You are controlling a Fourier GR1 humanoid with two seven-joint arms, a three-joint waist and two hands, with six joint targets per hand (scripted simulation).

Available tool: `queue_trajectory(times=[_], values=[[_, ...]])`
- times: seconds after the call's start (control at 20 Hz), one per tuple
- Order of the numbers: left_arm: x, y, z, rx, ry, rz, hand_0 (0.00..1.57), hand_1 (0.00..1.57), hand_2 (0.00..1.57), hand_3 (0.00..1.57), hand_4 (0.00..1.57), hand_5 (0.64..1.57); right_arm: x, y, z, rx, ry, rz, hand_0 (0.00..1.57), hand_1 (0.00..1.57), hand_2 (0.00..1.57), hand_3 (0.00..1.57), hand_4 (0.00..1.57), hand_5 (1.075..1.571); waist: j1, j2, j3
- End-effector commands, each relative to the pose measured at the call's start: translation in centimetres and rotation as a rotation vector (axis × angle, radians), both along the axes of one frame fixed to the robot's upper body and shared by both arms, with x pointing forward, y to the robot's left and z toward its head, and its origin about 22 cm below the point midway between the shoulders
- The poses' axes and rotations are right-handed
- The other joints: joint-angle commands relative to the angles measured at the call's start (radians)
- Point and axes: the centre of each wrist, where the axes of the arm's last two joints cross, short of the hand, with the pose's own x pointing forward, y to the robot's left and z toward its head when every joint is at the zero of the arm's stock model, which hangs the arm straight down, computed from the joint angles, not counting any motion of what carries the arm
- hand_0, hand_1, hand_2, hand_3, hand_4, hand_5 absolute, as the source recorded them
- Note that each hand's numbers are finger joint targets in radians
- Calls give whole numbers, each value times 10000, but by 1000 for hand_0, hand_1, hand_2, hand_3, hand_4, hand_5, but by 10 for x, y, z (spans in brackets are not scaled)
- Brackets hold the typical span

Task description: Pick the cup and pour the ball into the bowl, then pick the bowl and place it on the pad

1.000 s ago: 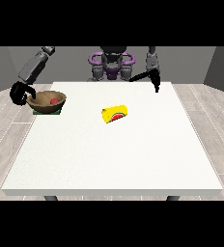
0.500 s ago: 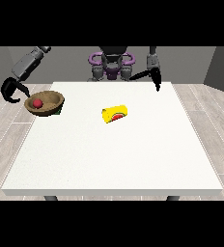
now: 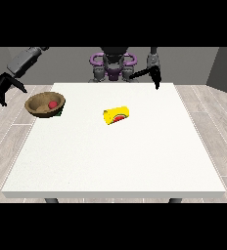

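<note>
Bowl (image 3: 45,104) sits at the table's (image 3: 135,161) left edge toward the far corner, wooden, with the red ball (image 3: 52,104) inside it. A sliver of green at its right side looks like the pad (image 3: 59,113), mostly hidden beneath, so the bowl appears to rest on it. The yellow cup (image 3: 116,115) lies on its side near the table's middle, well apart from the bowl, with nothing in it that can be seen.

The hand at the view's left (image 3: 4,88) hangs off the table's left edge, near the bowl but apart from it, fingers spread and pointing down, holding nothing. The hand at the view's right (image 3: 156,77) hangs over the far edge, empty; whether its fingers are straight or curled I cannot tell.

Judging by this, pouring is done and the placing step looks finished or nearly so. The next move likely calls only for keeping both hands away from the bowl.
</note>
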Motion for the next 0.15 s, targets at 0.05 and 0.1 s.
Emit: queue_trajectory(times=[0.05,0.1], values=[[5,5,-21,-189,1181,120,0,0,0,0,0,1569,-10,-15,33,148,341,435,0,0,269,257,0,1501,-168,-1193,-18],[8,6,-23,-181,928,170,0,0,0,0,0,1569,-11,-20,71,242,-659,947,0,0,189,288,0,1503,-282,-795,-18]])
